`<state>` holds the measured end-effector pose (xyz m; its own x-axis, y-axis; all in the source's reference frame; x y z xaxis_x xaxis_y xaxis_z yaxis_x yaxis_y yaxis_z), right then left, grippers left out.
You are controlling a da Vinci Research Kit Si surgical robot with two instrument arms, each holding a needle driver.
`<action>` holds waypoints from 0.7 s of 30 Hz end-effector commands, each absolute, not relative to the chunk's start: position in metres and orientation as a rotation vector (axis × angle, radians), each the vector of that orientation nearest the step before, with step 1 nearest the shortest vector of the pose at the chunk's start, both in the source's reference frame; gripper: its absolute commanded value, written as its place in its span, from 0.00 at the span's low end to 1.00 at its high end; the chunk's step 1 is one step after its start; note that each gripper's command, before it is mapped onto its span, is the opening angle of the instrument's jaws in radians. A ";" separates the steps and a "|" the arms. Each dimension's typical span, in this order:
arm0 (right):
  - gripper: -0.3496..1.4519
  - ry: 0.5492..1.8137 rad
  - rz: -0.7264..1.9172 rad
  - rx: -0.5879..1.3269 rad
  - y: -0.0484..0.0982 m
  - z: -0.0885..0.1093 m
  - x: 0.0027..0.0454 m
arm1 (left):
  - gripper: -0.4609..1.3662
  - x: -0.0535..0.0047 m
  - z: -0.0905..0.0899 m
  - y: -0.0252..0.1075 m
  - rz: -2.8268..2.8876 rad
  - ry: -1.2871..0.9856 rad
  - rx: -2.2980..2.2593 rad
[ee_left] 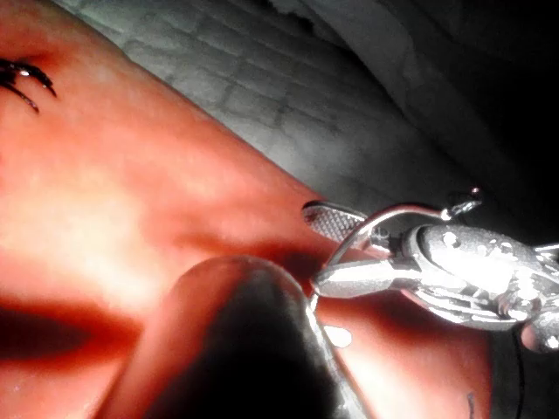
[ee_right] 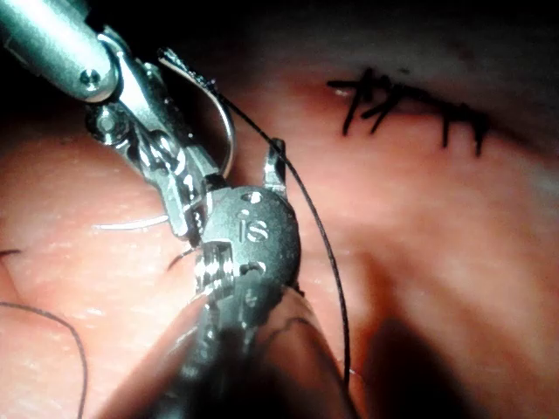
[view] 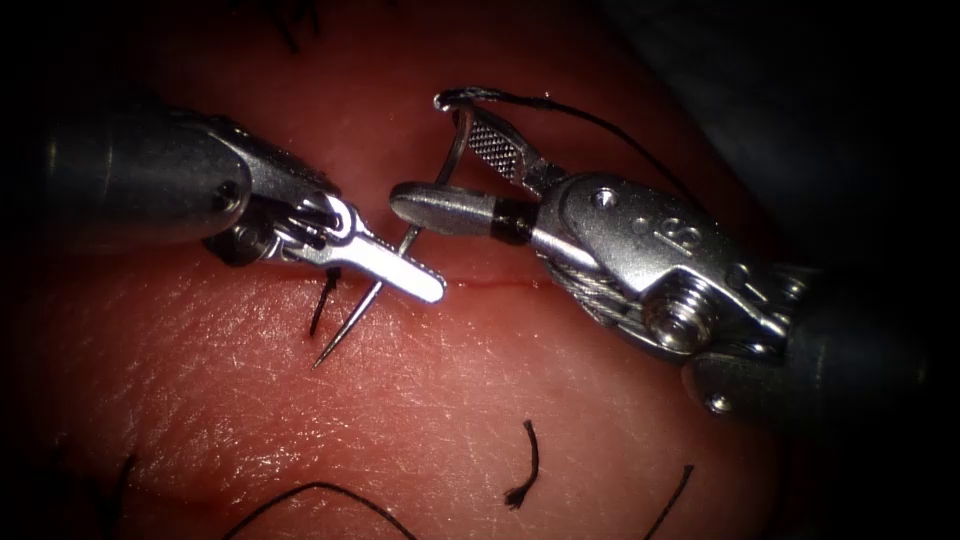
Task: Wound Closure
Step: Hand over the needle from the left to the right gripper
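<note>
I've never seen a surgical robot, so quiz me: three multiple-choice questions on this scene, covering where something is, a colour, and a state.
1. Where is the needle?
A. In the left tool's jaws
B. Lying loose on the tissue
C. Buried in the cut

2. What colour is the thread?
A. White
B. Black
C. Blue

3. How are the right tool's jaws?
A. Open
B. Shut on thread
C. Shut on tissue

1 A: the left tool clamps the needle toward its point, above the tissue.
2 B: the thread looks black.
3 A: the right tool has its jaws apart, holding nothing.
</note>
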<state>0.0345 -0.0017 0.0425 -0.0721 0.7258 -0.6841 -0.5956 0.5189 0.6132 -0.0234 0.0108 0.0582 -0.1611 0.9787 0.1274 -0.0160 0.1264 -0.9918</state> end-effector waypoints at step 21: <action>0.35 1.261 1.184 0.155 -0.001 0.042 0.0346 | 0.06 -0.0241 0.058 0.010 1.187 -1.379 -1.022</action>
